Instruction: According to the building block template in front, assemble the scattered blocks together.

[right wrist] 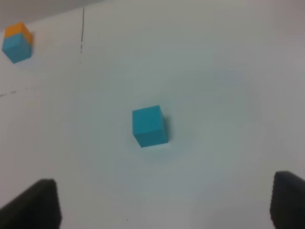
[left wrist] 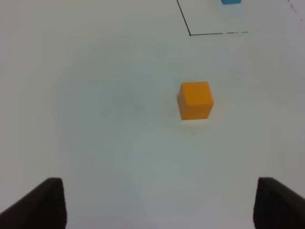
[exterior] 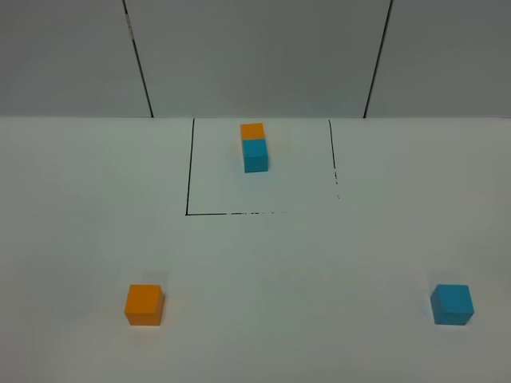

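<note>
I am looking down from the high camera at a white matte tabletop [exterior: 303, 271] with a thin black square outline [exterior: 188, 171] drawn toward its far side. Grey wall panels [exterior: 255, 56] stand behind it. Inside the outline, close to its far edge, sits the building block template [exterior: 254, 146]. It is a small matte orange cube joined face to face with a cyan-blue one, the orange half farther from me and the cyan half nearer.

The scattered blocks lie outside the outline on the near part of the tabletop. The loose orange matte cube [exterior: 144, 304] rests flat at the near left. The loose cyan-blue matte cube [exterior: 452, 304] rests flat at the near right. They are well apart from each other and from the template.

On the left wrist camera, the left tool [left wrist: 159, 205] stands open. Its two dark fingers [left wrist: 47, 205] sit wide apart with only bare tabletop between them. The orange cube lies ahead of them, clear of both, with a corner of the black outline beyond it.

On the right wrist camera, the right tool [right wrist: 162, 202] is open too, its dark fingers [right wrist: 38, 205] spread wide and gripping nothing. The cyan-blue cube lies ahead, untouched. The template shows farther off, past a stretch of the outline.
</note>
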`<action>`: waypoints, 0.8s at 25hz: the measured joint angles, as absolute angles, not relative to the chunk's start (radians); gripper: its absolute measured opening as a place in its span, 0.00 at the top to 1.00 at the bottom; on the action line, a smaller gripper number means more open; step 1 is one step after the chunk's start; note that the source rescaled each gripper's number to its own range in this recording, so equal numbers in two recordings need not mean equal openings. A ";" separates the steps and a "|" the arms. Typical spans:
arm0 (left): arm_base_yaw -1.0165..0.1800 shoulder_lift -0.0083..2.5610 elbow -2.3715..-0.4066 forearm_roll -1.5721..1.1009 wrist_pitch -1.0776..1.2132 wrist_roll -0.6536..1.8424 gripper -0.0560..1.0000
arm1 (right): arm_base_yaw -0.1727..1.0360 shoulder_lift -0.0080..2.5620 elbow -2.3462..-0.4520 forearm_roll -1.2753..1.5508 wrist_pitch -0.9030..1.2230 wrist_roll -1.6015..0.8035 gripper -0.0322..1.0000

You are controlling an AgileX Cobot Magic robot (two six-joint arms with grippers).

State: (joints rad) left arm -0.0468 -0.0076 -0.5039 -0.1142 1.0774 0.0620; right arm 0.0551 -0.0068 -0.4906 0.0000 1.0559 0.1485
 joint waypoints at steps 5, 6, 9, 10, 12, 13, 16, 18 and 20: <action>-0.047 -0.008 -0.504 -0.114 1.077 0.062 0.31 | 0.055 -0.007 -0.491 0.000 1.056 0.148 0.23; -0.047 -0.008 -0.504 -0.114 1.077 0.062 0.31 | 0.055 -0.007 -0.491 0.000 1.056 0.148 0.23; -0.047 0.013 -0.507 -0.110 1.072 0.062 0.31 | 0.055 -0.007 -0.491 0.000 1.056 0.148 0.23; -0.047 0.033 -0.513 -0.109 1.062 0.062 0.31 | 0.055 -0.007 -0.491 0.000 1.056 0.148 0.23; -0.047 0.083 -0.524 -0.108 1.008 0.062 0.31 | 0.055 -0.007 -0.491 0.000 1.056 0.148 0.23; -0.047 0.116 -0.526 -0.115 0.968 0.062 0.31 | 0.055 -0.007 -0.491 0.000 1.056 0.148 0.23; -0.047 0.241 -0.526 -0.156 0.862 0.062 0.31 | 0.055 -0.007 -0.491 0.000 1.056 0.148 0.23; -0.047 0.349 -0.538 -0.211 0.825 0.064 0.31 | 0.055 -0.007 -0.491 0.000 1.056 0.148 0.23; -0.047 0.479 -0.560 -0.258 0.804 0.089 0.31 | 0.055 -0.007 -0.491 0.000 1.056 0.148 0.23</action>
State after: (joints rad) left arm -0.0468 0.4793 -0.5601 -0.2575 0.8043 0.0892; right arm 0.0551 -0.0068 -0.4906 0.0000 1.0559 0.1485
